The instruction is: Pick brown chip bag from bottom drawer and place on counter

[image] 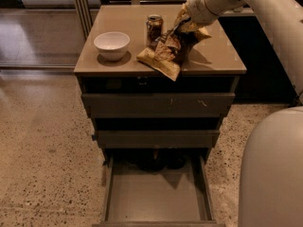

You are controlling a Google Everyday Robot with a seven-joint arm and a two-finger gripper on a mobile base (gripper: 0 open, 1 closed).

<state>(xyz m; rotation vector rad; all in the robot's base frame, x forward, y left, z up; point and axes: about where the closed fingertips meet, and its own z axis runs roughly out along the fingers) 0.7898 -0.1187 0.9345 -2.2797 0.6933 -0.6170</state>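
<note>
Gripper (183, 21) atop brown chip bag (166, 53), on counter (113, 67)

You cannot see the gripper (185, 21) well. It sits at the top end of the brown chip bag (169, 50), above the counter (218, 60), partly hidden by the bag. The picture's lower edge cuts off the front of the bottom drawer (156, 197). The dark shapes (156, 161) at its back are too dim to name.

white bowl (111, 45) left of a gold can (154, 28); speckled floor (42, 141) below.

One high camera looks down on the counter (213, 63), jaws upper right
</note>
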